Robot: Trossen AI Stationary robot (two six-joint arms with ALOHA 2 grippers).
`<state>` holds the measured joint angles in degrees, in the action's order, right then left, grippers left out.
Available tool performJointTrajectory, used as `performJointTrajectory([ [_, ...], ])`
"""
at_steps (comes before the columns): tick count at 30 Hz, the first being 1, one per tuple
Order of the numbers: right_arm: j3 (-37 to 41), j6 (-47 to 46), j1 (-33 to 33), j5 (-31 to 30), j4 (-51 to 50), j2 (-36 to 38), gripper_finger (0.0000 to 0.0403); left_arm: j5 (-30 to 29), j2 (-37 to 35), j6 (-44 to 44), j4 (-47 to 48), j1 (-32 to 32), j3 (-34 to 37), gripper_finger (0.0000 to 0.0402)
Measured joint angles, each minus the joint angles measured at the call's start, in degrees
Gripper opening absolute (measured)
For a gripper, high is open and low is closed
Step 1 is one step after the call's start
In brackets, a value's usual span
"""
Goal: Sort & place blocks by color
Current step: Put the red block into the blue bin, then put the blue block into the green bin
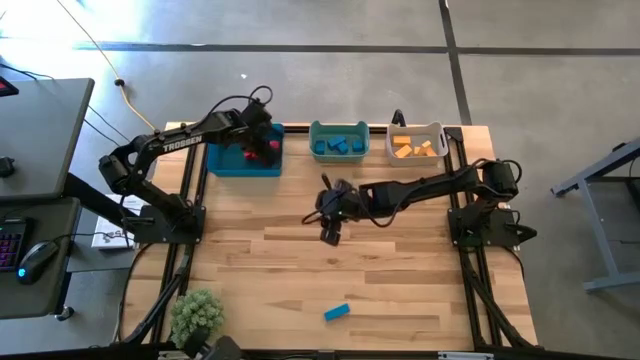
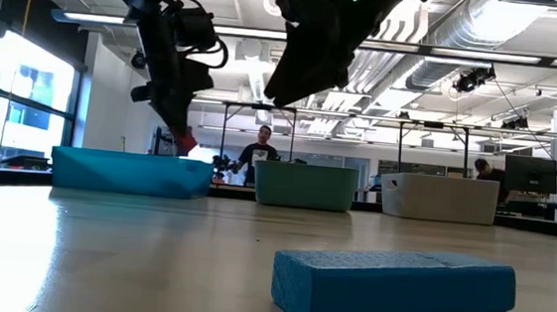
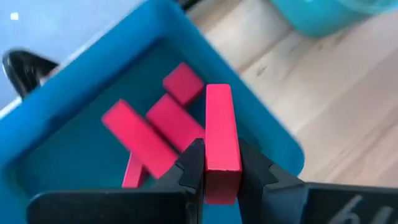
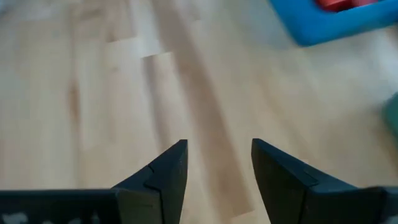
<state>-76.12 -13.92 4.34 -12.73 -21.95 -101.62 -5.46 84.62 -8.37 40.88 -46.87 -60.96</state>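
My left gripper [image 1: 262, 150] hangs over the blue bin [image 1: 243, 162] at the back left, shut on a red bar [image 3: 221, 134]. Several other red blocks [image 3: 155, 130] lie piled on that bin's floor. My right gripper [image 1: 330, 232] is above the bare middle of the table, open, with only wood showing between its fingers [image 4: 217, 168]. A blue block [image 1: 337, 312] lies flat on the table near the front edge, and it is large in the low view [image 2: 393, 285]. My left gripper pinches the red bar between its two fingers, one on each long side, at the end nearest the wrist [image 3: 222, 174]. The fingers slant down from above and lie along the bar. The bar sticks out past the fingertips, clear above the bin's floor.
A teal bin [image 1: 340, 143] with blue blocks and a white bin [image 1: 417, 143] with orange blocks stand in the back row, right of the blue bin. A small plant [image 1: 196, 315] sits at the front left corner. A person [image 2: 262, 150] shows in the room beyond the table.
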Motion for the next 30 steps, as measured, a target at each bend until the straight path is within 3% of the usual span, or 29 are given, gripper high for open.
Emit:
performJointTrajectory([
  [6,0.0,-1.3,1.0,10.8,-2.9,0.0,0.0165,-0.2,0.3,0.1,5.7,0.0,-0.1,0.0043],
  [11,0.0,-1.2,3.3,15.8,-4.2,0.0,0.0165,-0.3,0.3,1.1,6.3,0.1,-0.1,0.0060],
  [25,0.0,-8.3,10.0,14.8,-5.7,0.0,0.0165,-0.8,0.3,1.1,6.9,0.1,-0.1,0.0127],
  [30,0.0,-11.5,11.1,14.7,-5.7,0.0,0.0165,3.2,0.3,1.1,7.4,0.1,-0.1,0.0135],
])
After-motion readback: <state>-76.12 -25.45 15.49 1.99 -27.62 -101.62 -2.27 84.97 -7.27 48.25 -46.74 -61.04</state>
